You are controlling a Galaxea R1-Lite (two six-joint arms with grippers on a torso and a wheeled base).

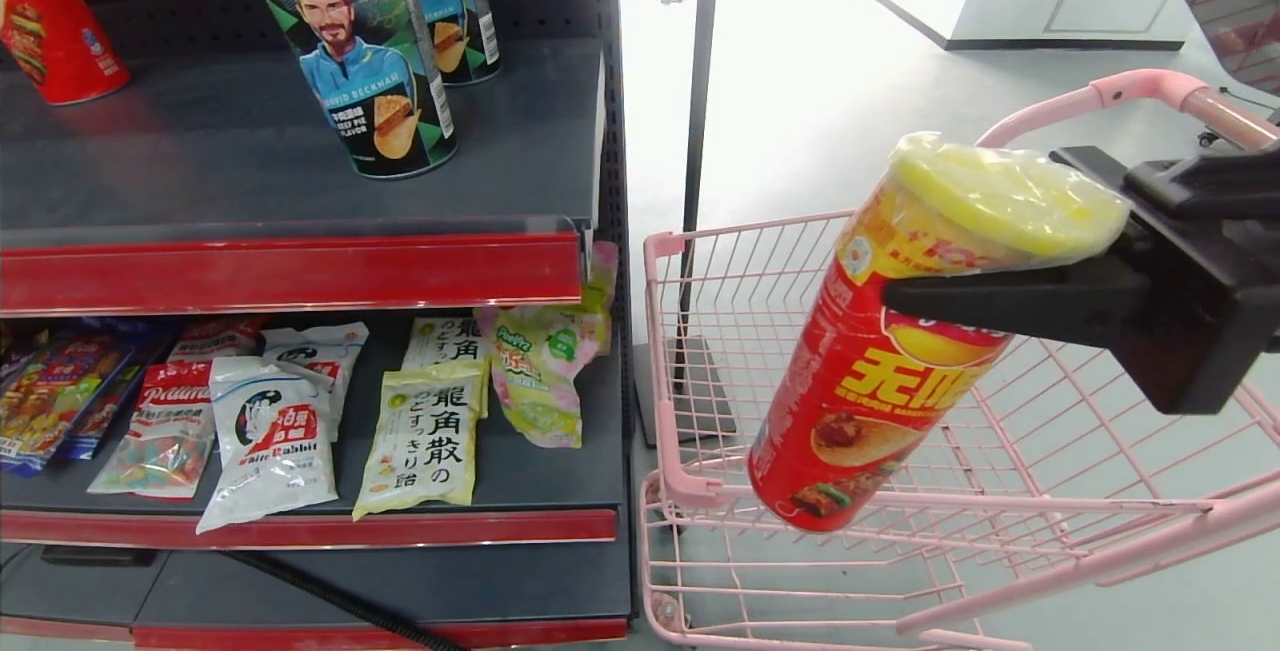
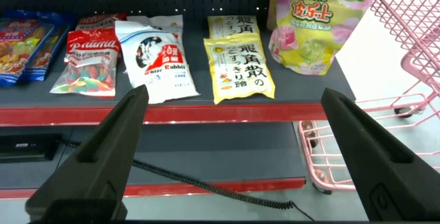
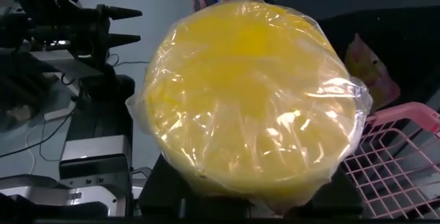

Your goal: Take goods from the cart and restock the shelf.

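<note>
Pinching a red chip canister [image 1: 860,401] just below its lid, the right gripper [image 1: 975,231] held it up at a tilt over the pink shopping cart [image 1: 665,351], the base of the can low by the cart's front corner and the top leaning toward the cart's handle [image 1: 1150,86]. One black finger crossed the front of the can; the other sat behind it. The yellow lid [image 1: 1000,196] was wrapped in clear film and faced the right wrist camera squarely.

The left gripper [image 2: 235,92] hung in front of the lower shelf with its two fingers spread wide apart and nothing between them.

The shelf unit [image 1: 290,271] stood to the left of the cart, just beside it. On its upper board stood two dark printed canisters [image 1: 375,61], upright, one behind the other, and a red canister [image 1: 50,21] well apart from them at the far left. On the board below lay flat snack bags in a row: a red-and-clear candy bag [image 1: 160,431], a white candy bag [image 1: 270,441], yellow bags [image 1: 425,441] one over the other, and a green-and-pink pouch [image 1: 535,381] nearest the cart. Further dark bags lay at the left end. A black cable [image 1: 330,596] ran across the bottom board.
</note>
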